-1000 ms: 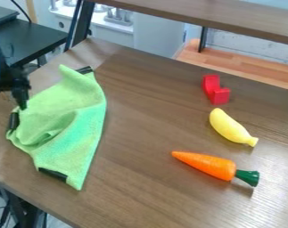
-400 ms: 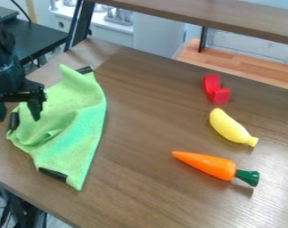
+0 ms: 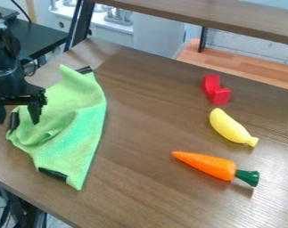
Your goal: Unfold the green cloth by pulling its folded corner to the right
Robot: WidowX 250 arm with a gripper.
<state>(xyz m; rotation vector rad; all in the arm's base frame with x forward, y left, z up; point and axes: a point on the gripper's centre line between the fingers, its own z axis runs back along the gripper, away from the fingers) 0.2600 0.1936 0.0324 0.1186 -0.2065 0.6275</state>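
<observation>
The gripper [image 3: 17, 116], fingers apart, hangs over the left edge of a crumpled green cloth [image 3: 67, 129]; beyond the cloth lie a red block [image 3: 216, 90], banana [image 3: 230, 127] and carrot [image 3: 208, 164].

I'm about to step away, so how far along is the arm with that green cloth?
Nothing looks clearly done: the green cloth lies rumpled on the table. Nothing is in hand; the gripper stands open at the cloth's left side. Gripping the cloth, if wanted, seems left.
</observation>
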